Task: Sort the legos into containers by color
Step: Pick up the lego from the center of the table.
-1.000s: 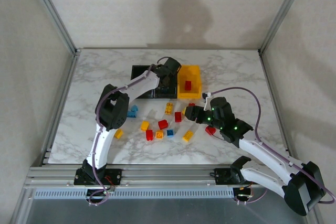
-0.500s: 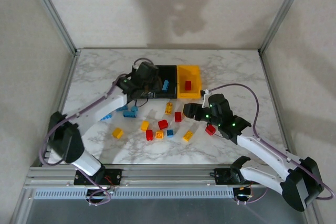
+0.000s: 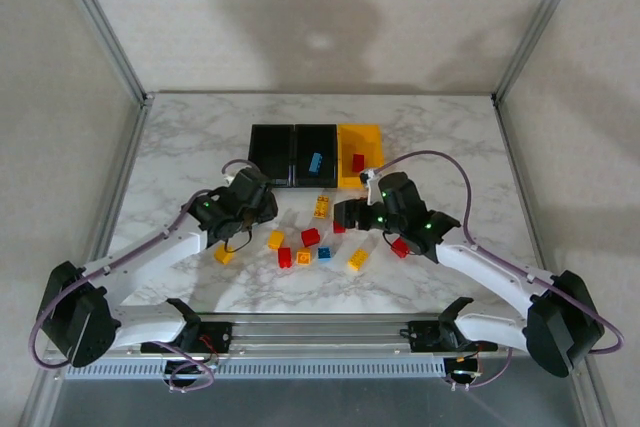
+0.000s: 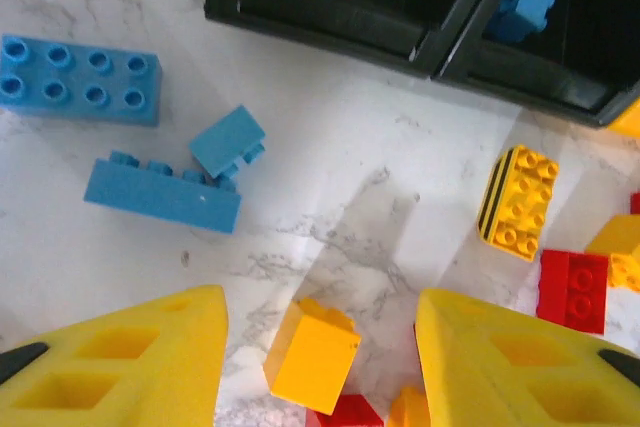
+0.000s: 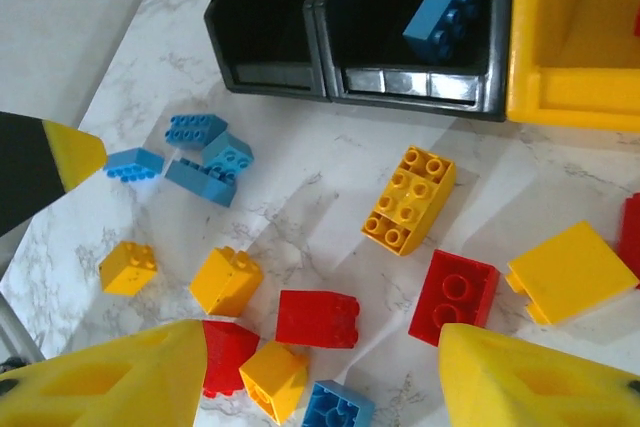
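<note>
Left tool (image 4: 322, 297) hung part-open, empty, above yellow brick (image 4: 312, 355). Right tool (image 5: 322, 325) open wider, empty, over red brick (image 5: 318, 318). Legos (image 3: 310, 237) lay scattered at middle of tabletop, containers (image 3: 252, 142) toward far edge. Best: centre on one brick, fingers square to flat sides, clear of neighbours.

My left arm (image 3: 150, 252) and right arm (image 3: 500, 267) are smooth white shells set between chunky black joint housings. A thin lilac cable (image 3: 430, 155) runs along each of them in loose loops. Small green lights (image 3: 405, 219) glow on my black wrist blocks. My left hand (image 4: 320, 347) and right hand (image 5: 320, 377) each carry two bright yellow fingers (image 4: 110, 362), wedge-shaped, with rectangular pockets moulded in and black backing at their outer edges.
</note>
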`<state>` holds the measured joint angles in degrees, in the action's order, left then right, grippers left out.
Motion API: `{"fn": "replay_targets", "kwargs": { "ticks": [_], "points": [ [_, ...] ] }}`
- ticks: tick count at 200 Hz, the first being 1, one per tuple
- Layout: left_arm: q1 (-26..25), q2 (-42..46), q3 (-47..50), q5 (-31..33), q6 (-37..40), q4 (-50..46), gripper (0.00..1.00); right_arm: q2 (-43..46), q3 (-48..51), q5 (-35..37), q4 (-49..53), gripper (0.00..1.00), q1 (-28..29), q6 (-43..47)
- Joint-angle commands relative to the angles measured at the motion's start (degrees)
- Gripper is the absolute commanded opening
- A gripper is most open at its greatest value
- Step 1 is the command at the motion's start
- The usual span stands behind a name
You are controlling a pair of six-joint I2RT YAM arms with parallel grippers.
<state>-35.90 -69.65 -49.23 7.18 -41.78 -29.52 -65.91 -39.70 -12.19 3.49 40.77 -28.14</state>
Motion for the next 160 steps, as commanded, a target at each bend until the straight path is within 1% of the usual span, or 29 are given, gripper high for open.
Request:
{"fn": "replay_targets", "kwargs": {
  "ticks": [1,19,39,59,79,88,98,123,128,146,160],
  "points": [
    [-0.14,1.78,1.58,-5.41,2.48,0.49,0.53,0.54,-0.64,-3.02,1.39,0.66,1.79,2.19],
    [-0.22,1.71,2.25,-6.15,3.75,-0.33,0.54,1.59,0.34,-4.04,2.61,0.67,2.94,2.39],
    [-0.36,1.59,3.32,-6.9,3.81,-0.01,0.53,2.7,1.41,-4.34,3.19,0.65,3.92,2.11],
    [-0.4,1.52,4.36,-7.33,3.38,0.77,0.53,3.77,2.15,-4.38,3.12,0.65,4.05,1.53],
    [-0.5,0.73,5.1,-8.34,3.52,0.98,0.53,4.91,1.87,-6.41,3.32,0.65,4.04,1.42],
    [-0.57,0.02,5.2,-8.49,3.79,0.76,0.53,4.9,-0.2,-6.93,5.5,0.65,3.97,1.48],
    [-0.62,-0.68,5.2,-8.55,4.06,0.61,0.54,4.22,-3.69,-6.4,9.42,0.68,3.92,1.29],
    [-0.66,-1.82,5.07,-9.19,4.94,1.22,0.54,2.19,-12.01,-6.03,18.83,0.67,3.11,2.04],
    [-0.66,-2.16,4.88,-9.29,5.18,1.22,0.56,1.73,-13.46,-5.99,20.66,0.67,2.95,2.22],
    [-0.66,-3.98,4.18,-9.51,6.04,0.67,0.56,-0.56,-18.25,-3.45,27.98,0.67,2.82,2.56],
    [-0.66,-4.96,4.12,-9.55,6.71,0.82,0.56,-1.72,-19.48,-2.38,30.96,0.67,2.79,2.64]
  ]
}}
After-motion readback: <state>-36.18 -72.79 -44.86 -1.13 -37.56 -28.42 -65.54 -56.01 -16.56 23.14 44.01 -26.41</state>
